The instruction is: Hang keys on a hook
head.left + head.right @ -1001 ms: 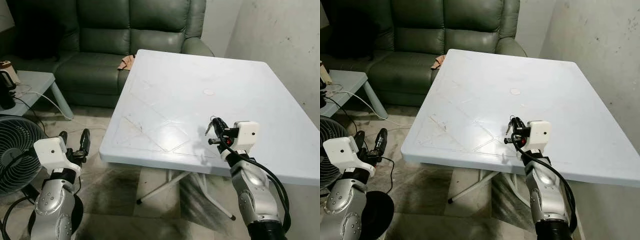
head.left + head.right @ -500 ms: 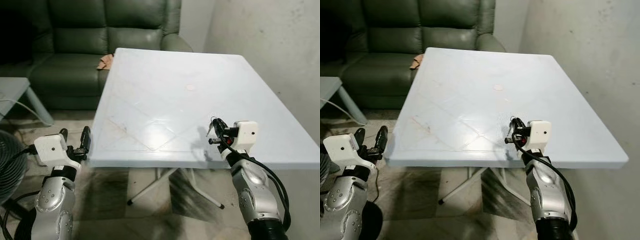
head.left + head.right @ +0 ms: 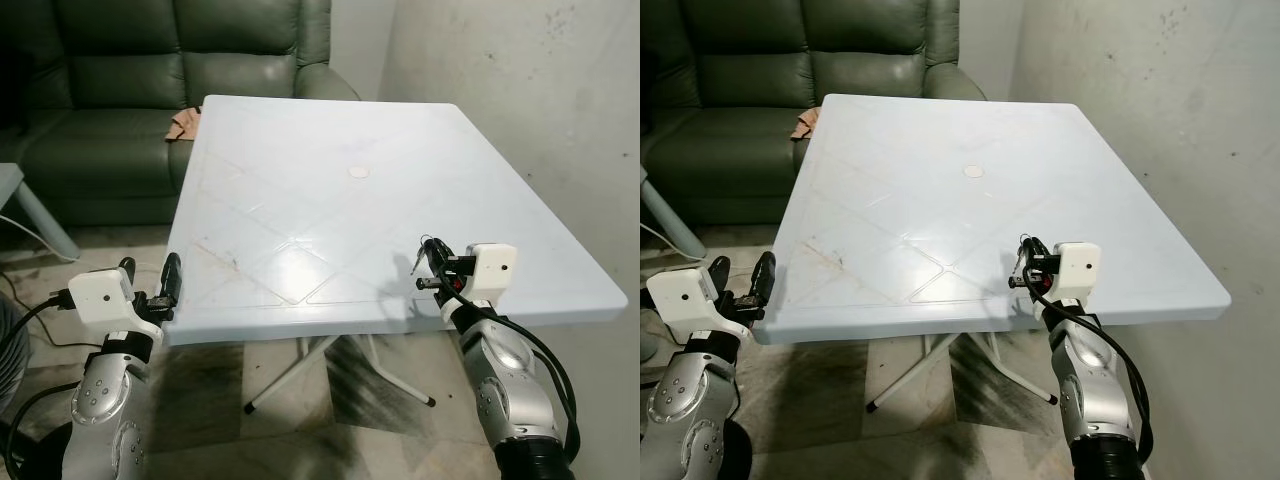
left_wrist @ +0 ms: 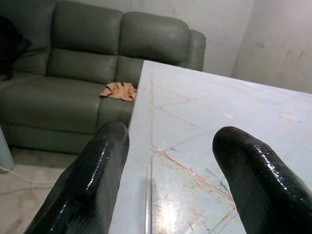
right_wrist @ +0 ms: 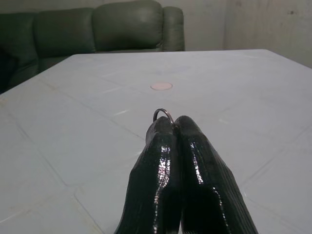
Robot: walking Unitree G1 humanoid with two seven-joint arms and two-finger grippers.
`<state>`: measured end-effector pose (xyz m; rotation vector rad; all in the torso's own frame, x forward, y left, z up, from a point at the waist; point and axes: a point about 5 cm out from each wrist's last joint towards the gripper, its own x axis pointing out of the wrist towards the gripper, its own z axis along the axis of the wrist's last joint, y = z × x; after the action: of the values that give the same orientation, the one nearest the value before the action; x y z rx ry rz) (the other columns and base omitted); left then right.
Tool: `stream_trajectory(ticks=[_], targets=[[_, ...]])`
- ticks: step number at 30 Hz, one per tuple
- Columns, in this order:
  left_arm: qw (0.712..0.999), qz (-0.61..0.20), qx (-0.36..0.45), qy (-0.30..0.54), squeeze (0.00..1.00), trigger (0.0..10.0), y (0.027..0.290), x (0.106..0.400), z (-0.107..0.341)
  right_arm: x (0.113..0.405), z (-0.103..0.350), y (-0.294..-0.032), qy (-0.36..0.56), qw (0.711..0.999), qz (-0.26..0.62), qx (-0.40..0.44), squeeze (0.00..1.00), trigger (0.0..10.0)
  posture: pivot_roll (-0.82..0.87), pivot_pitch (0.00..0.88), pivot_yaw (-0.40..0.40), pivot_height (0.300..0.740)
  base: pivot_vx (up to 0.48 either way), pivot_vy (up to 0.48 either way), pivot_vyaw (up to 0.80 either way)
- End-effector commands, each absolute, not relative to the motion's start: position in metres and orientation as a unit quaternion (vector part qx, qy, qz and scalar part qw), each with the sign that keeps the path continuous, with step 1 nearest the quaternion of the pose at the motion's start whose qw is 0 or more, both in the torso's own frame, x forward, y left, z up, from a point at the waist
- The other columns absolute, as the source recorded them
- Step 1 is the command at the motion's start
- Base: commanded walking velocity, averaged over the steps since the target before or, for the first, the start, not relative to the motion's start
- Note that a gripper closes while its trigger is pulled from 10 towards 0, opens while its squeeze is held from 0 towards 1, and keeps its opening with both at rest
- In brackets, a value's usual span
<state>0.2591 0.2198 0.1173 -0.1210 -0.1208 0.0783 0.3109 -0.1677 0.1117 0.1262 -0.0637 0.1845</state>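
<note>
Keys (image 3: 424, 252) sit clenched in our right gripper (image 3: 431, 262), lower right, above the table (image 3: 300, 180). We carry them level; our left gripper (image 3: 150, 290) waits released, lower left.

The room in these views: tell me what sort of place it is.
Most likely a living room in a home. A dark green leather sofa stands against the wall, a white plastic folding table sits in front of it, and an orange cloth lies on the sofa seat. The floor is worn tile.
</note>
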Motion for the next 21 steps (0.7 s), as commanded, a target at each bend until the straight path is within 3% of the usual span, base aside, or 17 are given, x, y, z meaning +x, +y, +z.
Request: stream_trajectory(ticks=[1, 9, 15, 21], targets=[[0.996, 0.042, -0.052, -0.054, 0.0, 10.0, 0.2213, 0.2599, 0.1168, 0.3143, 0.1162, -0.1674, -0.037, 0.993, 0.089, 0.063, 0.0, 10.0, -0.06, 0.0, -0.039, 0.732, 0.0, 0.0, -0.78], [0.996, 0.043, -0.055, -0.055, 0.0, 10.0, 0.2217, 0.2592, 0.1164, 0.3141, 0.1151, -0.1672, -0.037, 0.993, 0.089, 0.063, 0.0, 10.0, -0.06, 0.0, -0.038, 0.732, 0.0, 0.0, -0.78], [0.996, 0.046, -0.063, -0.047, 0.0, 10.0, 0.222, 0.2602, 0.115, 0.3137, 0.1141, -0.1667, -0.035, 0.993, 0.088, 0.065, 0.0, 10.0, -0.06, 0.0, -0.038, 0.732, 0.0, 0.359, -0.78], [0.996, 0.049, -0.052, -0.046, 0.0, 10.0, 0.2213, 0.2601, 0.115, 0.3135, 0.1139, -0.1673, -0.034, 0.993, 0.088, 0.064, 0.0, 10.0, -0.06, 0.0, -0.039, 0.732, 0.0, 0.0, -0.77]])
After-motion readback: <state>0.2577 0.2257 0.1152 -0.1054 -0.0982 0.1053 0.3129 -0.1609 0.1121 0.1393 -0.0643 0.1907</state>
